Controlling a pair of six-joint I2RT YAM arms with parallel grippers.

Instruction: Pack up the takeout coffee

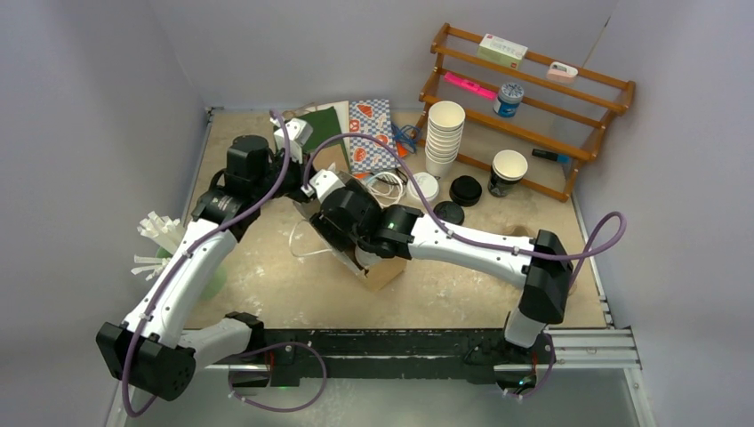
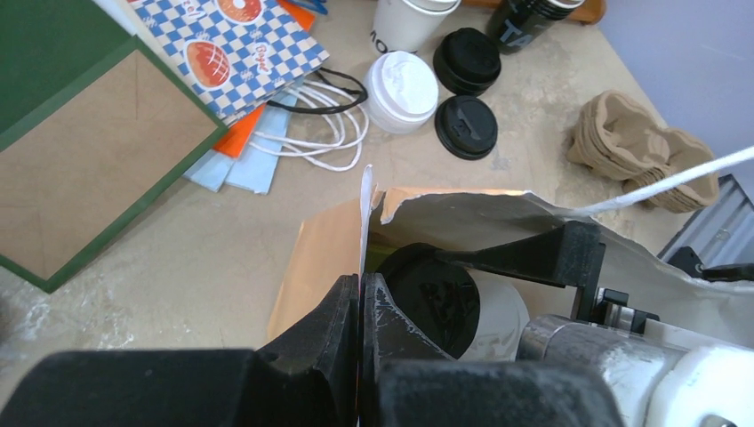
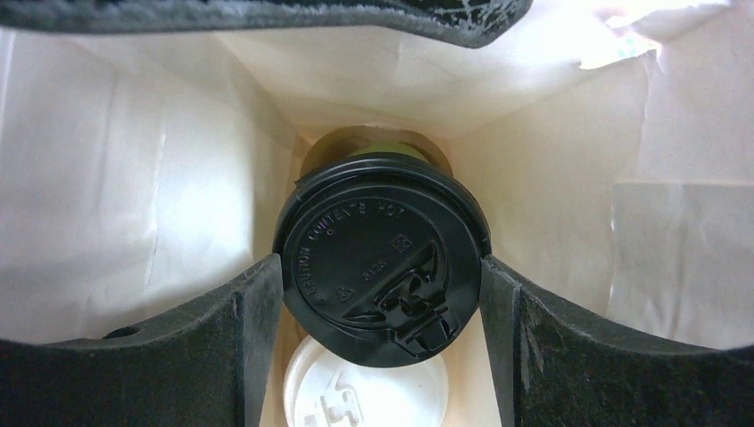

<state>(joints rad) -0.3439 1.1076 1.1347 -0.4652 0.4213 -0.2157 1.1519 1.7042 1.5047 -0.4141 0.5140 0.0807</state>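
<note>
We find the right gripper point(image 3: 382, 294) clamping the black-lidded cup point(image 3: 378, 267) inside the paper bag point(image 3: 133, 178), lid facing the mouth, long axis along the bag's depth, white-lidded cup point(image 3: 364, 396) beside. The left gripper point(image 2: 360, 302) pinches the bag's rim.

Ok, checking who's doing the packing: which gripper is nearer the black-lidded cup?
Right. The right gripper clamps the black-lidded cup from both sides inside the paper bag; the left gripper pinches the bag's rim beside it.
</note>
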